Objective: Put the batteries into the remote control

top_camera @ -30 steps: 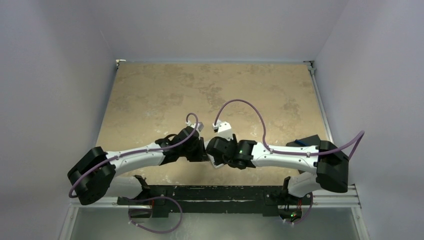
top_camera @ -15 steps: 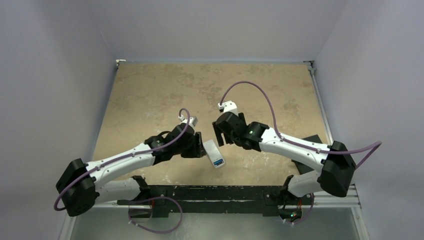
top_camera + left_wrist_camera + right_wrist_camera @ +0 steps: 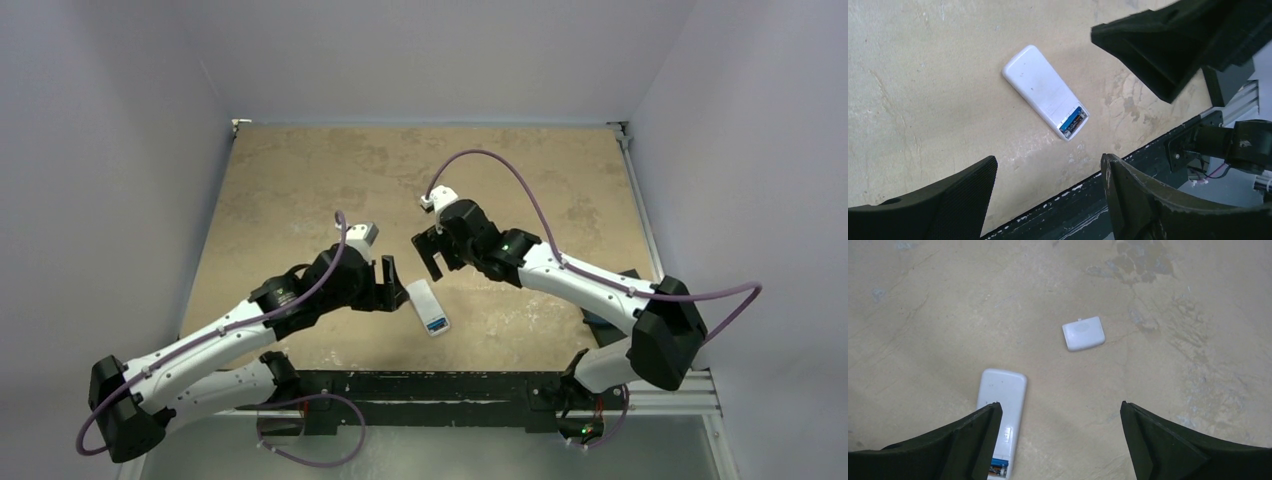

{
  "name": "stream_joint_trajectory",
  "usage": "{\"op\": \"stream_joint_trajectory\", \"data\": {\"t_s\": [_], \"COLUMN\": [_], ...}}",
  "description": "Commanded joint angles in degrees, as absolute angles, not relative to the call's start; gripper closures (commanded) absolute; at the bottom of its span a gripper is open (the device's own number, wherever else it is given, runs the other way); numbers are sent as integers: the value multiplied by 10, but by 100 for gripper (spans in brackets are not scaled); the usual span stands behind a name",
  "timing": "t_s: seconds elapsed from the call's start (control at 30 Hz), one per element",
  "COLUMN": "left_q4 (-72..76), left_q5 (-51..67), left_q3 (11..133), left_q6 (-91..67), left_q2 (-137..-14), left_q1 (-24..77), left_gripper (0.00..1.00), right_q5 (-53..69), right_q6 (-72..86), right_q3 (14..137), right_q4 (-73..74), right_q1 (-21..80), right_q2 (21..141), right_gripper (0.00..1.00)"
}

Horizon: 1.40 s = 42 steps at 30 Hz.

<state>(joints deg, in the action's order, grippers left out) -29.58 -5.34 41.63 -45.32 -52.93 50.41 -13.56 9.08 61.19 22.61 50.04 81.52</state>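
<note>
Batteries (image 3: 1074, 120) show only as a blue-and-dark glimpse in the open compartment at the near end of the remote control (image 3: 1045, 92), which lies back-up on the table (image 3: 300, 180). Left gripper (image 3: 385, 285) and right gripper (image 3: 432, 255) flank it — jaws spread wide, both empty. The white cover (image 3: 1083, 333) lies apart.

Right wrist view: the remote control (image 3: 1003, 400) passes under one finger (image 3: 955, 445) of the right gripper (image 3: 1058, 407) and off the bottom edge, so its open end barely shows. Left wrist view: the batteries (image 3: 1074, 121) in the open bay are too small to tell apart. Top view: a dark object (image 3: 597, 322) lies mostly hidden beneath the right arm (image 3: 590, 285).
</note>
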Motion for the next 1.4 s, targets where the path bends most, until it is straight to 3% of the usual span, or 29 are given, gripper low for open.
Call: {"op": "stream_joint_trajectory", "data": {"t_s": [0.0,0.2,0.87,1.37], "left_q4": [-303,-310,-303,-303], "left_q5": [-47,-46,-32,-38], "left_q3": [446,447,435,429], "left_q6": [-422,-405,-365,-363], "left_q2": [-491,-463,-473,-474], "left_q1": [507,507,507,507], "left_gripper": [23,21,21,21], "right_q5": [-69,-7,37,40], "right_q6": [28,16,3,-20], "right_q3": [603,613,644,695], "right_q4": [126,99,55,84], "right_q1": [473,435,384,377], "right_q2": [819,881,1030,1083], "right_gripper": [1,1,1,16]}}
